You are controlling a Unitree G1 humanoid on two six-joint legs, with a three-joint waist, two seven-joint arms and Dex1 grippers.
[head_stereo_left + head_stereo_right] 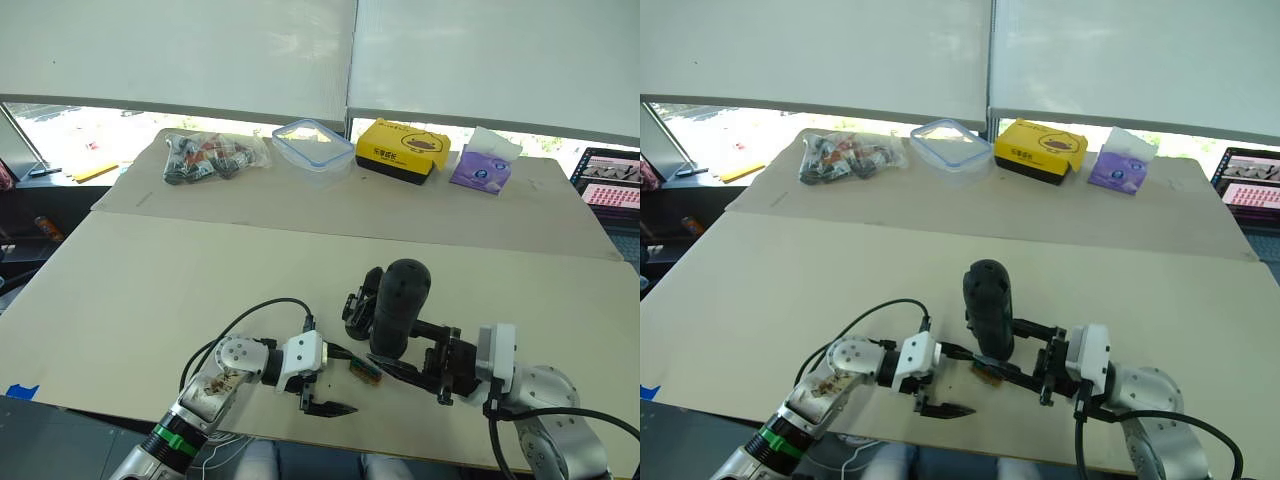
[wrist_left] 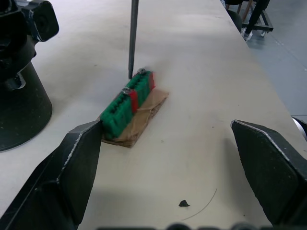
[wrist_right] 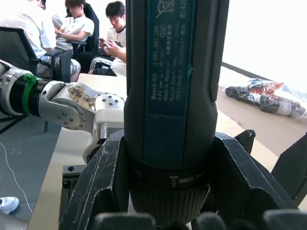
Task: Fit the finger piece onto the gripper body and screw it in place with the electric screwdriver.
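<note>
Electric screwdriver (image 3: 170,96) stood upright in the right gripper (image 1: 420,372), both fingers clenched around its lower barrel just above the collar. Its thin bit (image 2: 133,38) came down to touch the far end of the small green block (image 2: 128,103), beside a screw head there. Judged: the tool is rigid and fairly heavy, with a smooth casing that could twist in the grip under torque; the low hold near the collar looks the right place to take it.

Gripper body (image 2: 21,76) stood on the table (image 1: 150,290) just beyond the block, close behind the screwdriver; it looks dense and stable on its round base. Finger piece not identified.

Left gripper (image 1: 318,392) lay on the table with fingers spread wide and empty, the block just ahead between them, near one fingertip.

Well beyond: plastic container (image 1: 312,143), yellow box (image 1: 402,150).
</note>
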